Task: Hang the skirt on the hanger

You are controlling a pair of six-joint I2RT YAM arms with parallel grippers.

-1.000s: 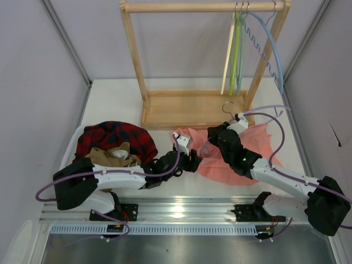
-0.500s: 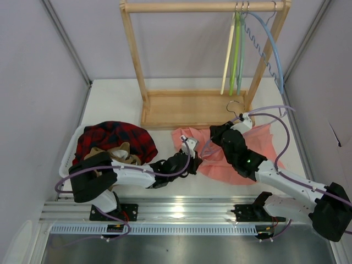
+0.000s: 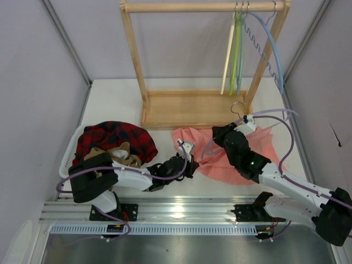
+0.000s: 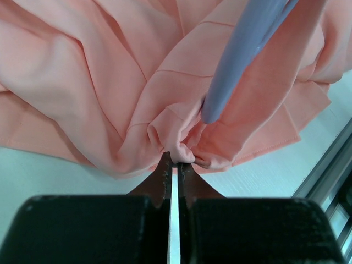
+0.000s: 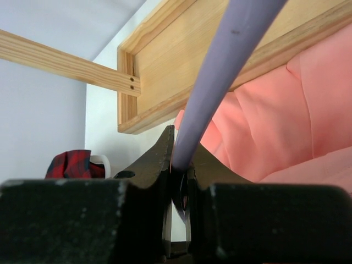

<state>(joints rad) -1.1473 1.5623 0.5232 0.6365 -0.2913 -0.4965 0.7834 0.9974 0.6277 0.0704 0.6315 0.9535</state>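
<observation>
**Left gripper [image 4: 175, 160] pinched the skirt [image 4: 93, 82]; right gripper [image 5: 180, 154] clamped the hanger [image 5: 220, 71]**

Seen from above, the skirt lay crumpled on the white table [image 3: 110, 99], just in front of the wooden rack [image 3: 192, 110] and between the two arms. The left gripper's jaws stood almost together, with a small fold of the skirt's near edge nipped at their tips; the hanger's lilac end came down from above and rested among the folds just beyond that pinch. The right gripper's jaws were drawn narrow around the hanger's thin body, which ran up and away across the rack's base board; its silver hook [image 3: 237, 106] showed near the rack's right post. To the left of the skirt a white basket [image 3: 67, 157] held a red-and-black plaid garment [image 3: 115, 137] and a tan garment [image 3: 113, 157]. A blue hanger [image 3: 270, 44], a green one [image 3: 236, 49] and a cream one [image 3: 227, 55] hung from the rack's rail.
</observation>
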